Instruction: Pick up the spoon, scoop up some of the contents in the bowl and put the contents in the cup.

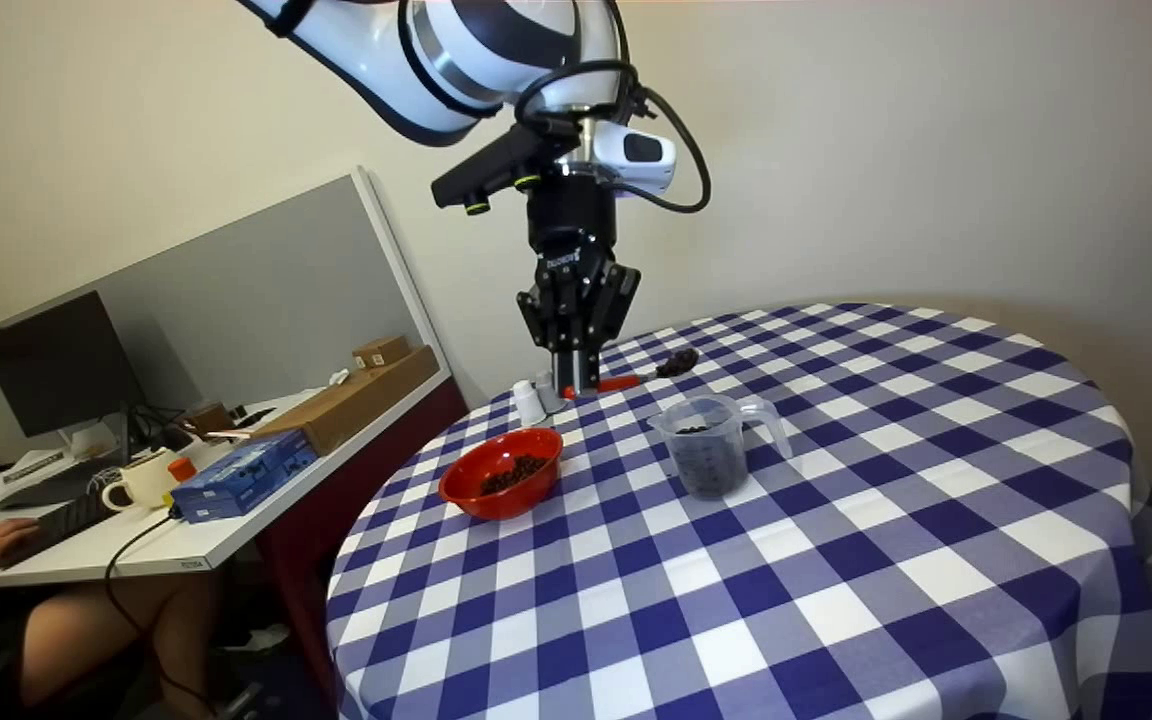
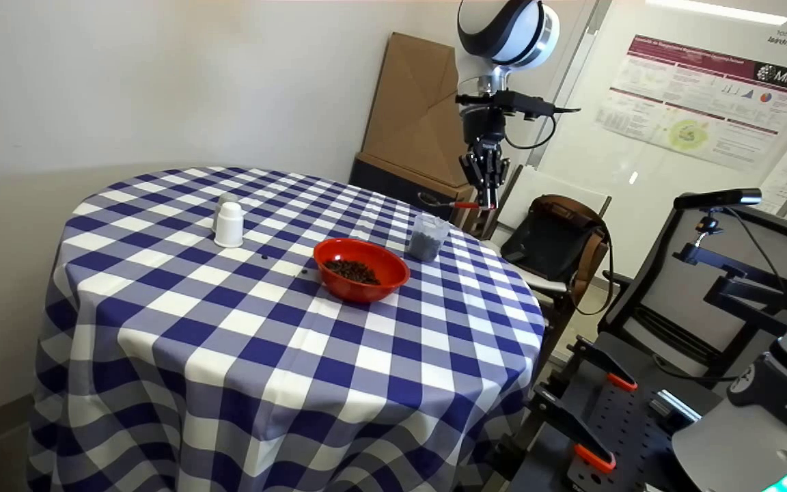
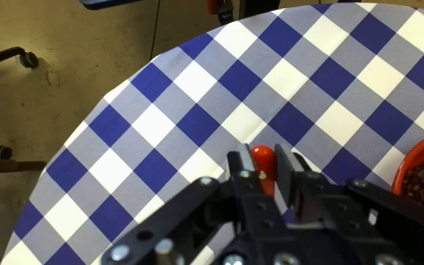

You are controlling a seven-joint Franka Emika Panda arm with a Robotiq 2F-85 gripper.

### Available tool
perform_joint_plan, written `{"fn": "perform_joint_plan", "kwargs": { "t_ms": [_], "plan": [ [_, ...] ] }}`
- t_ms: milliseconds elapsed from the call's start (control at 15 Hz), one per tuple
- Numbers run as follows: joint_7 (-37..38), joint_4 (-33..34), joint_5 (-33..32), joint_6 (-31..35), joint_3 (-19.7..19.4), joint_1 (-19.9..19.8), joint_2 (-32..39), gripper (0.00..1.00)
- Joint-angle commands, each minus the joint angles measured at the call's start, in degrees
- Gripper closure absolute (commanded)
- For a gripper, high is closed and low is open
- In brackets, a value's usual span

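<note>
The tool (image 1: 576, 385) was found drawn nearly together on the red handle of the spoon (image 1: 621, 383), which was held clear of the surface (image 1: 836, 520), its head, heaped with dark beans (image 1: 680, 362), being seen above the cup (image 1: 708, 460) in both exterior views, with the bowl (image 1: 504, 506) noted near the cup.

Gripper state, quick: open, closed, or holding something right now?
Gripper: closed, holding the spoon, jaws on its red handle.
</note>
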Motion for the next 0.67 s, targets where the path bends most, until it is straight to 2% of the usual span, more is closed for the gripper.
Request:
{"fn": "perform_joint_plan", "kwargs": {
  "t_ms": [0,600],
  "plan": [
    [1.79,-1.44,-3.08,-0.68,-0.58,0.35,-1.34,0.94],
    [7.29,-3.25,-12.51,0.32,-0.27,2.75,-1.48,0.94]
  ]
}}
